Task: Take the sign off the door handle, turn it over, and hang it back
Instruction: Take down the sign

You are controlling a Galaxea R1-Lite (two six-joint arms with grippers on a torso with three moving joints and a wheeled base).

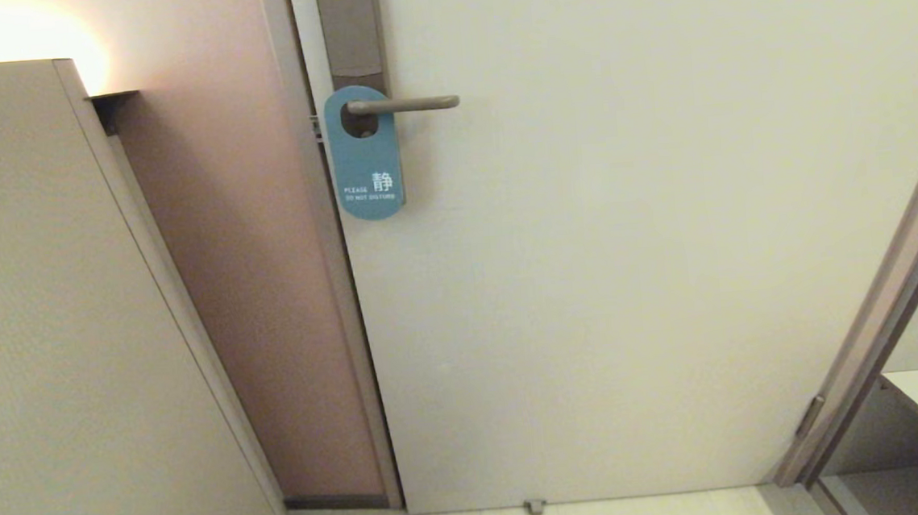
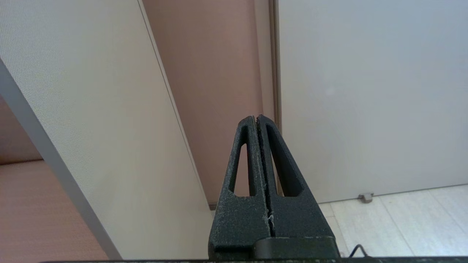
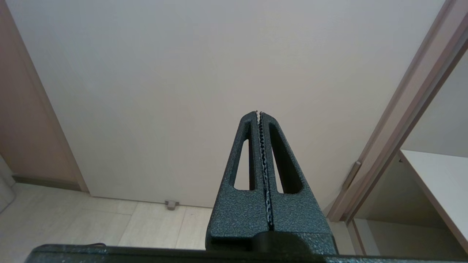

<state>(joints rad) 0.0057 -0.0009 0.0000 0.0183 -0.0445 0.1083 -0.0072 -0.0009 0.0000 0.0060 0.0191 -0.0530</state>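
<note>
Head view, door area: sign, blue side facing out with white lettering, is hanging by its round hole on the door handle, lying flat against the pale door. Handle is pointing level from a tall brownish backplate. Neither tool is appearing in this view.

Left wrist view: left tool is sitting closed, fingers pressed together, gripping nothing, and pointing toward the door's edge, with a pale cabinet panel off to one side. Sign and handle are lying outside this view, well apart from the tool.

Right wrist view: right tool is likewise sitting closed and empty, facing the bare door, with a small door stop below it at floor level.
</note>
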